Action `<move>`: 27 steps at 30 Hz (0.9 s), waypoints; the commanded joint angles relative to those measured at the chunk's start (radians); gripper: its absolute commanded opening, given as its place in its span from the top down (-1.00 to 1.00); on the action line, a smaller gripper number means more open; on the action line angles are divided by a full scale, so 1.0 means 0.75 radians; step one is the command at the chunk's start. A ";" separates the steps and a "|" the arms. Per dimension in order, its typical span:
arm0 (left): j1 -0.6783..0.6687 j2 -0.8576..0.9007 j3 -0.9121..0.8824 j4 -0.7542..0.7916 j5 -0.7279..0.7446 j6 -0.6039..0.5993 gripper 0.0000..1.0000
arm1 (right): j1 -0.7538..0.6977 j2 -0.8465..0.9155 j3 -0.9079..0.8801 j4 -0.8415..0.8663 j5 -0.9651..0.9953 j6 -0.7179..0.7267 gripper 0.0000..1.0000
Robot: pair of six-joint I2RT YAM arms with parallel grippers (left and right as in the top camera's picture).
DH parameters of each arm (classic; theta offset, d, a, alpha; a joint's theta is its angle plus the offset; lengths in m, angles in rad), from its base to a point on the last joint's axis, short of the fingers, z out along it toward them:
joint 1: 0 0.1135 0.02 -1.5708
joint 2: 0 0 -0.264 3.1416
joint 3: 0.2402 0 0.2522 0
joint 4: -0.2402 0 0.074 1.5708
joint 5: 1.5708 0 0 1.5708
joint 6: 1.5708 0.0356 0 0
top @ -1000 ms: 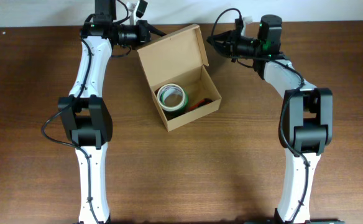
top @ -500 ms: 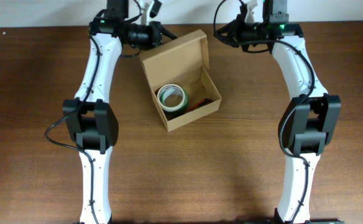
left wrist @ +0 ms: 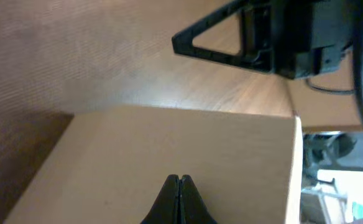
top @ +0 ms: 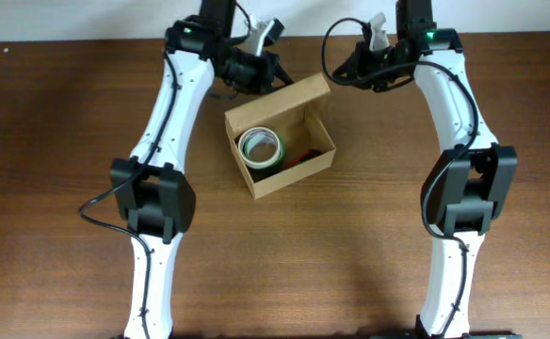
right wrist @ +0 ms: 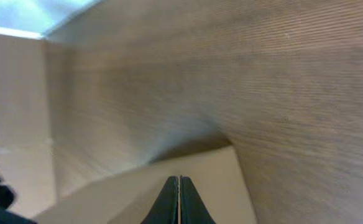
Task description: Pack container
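On the brown counter (top: 49, 141), the open cardboard container (top: 292, 175) sits between my two end effectors, its flap lid right at the left end effector (left wrist: 179, 180). A tape roll (top: 261, 146) lies inside, below both. My left and right end effector (right wrist: 179, 180) fingers are pressed together.

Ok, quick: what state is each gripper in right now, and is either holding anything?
Left gripper: closed, holding nothing, tips at the flap of the container.
Right gripper: closed, holding nothing.
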 commanded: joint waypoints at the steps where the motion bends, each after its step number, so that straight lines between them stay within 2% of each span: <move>1: -0.041 -0.060 0.013 -0.056 -0.117 0.074 0.96 | 0.039 -0.034 0.085 -0.056 0.154 -0.163 0.92; 11: -0.069 -0.071 0.013 -0.311 -0.326 0.113 0.97 | 0.053 -0.065 0.235 -0.300 0.308 -0.285 0.92; 21: -0.073 -0.155 0.013 -0.558 -0.614 0.119 0.96 | 0.141 -0.068 0.245 -0.563 0.450 -0.385 0.93; 27: -0.092 -0.163 0.013 -0.644 -0.659 0.128 0.96 | 0.228 -0.086 0.245 -0.706 0.504 -0.390 0.92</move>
